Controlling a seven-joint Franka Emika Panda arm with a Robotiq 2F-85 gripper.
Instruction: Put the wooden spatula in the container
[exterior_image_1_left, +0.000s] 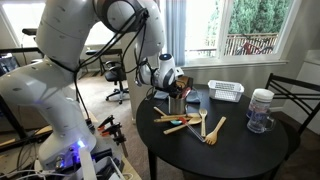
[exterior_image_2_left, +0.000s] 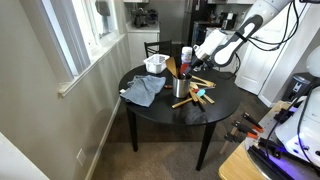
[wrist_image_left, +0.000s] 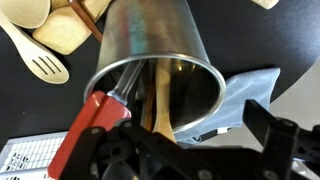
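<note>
The container (wrist_image_left: 160, 45) is a shiny metal cup, seen from above in the wrist view, and it stands on the black round table in both exterior views (exterior_image_1_left: 177, 104) (exterior_image_2_left: 182, 90). A wooden spatula handle (wrist_image_left: 160, 100) stands inside it beside a red-headed utensil (wrist_image_left: 95, 115). My gripper (wrist_image_left: 190, 150) hovers just above the cup's rim. Its fingers are spread wide on either side of the wooden handle, and the right finger is clearly apart from it. The gripper also shows in both exterior views (exterior_image_1_left: 172, 80) (exterior_image_2_left: 200, 62).
Several wooden utensils (exterior_image_1_left: 190, 125) (wrist_image_left: 60, 35) lie on the table next to the cup. A grey-blue cloth (exterior_image_2_left: 145, 90) (wrist_image_left: 250, 90), a white slotted basket (exterior_image_1_left: 226, 91) and a clear white-lidded jar (exterior_image_1_left: 261, 110) are also on the table. Chairs stand around it.
</note>
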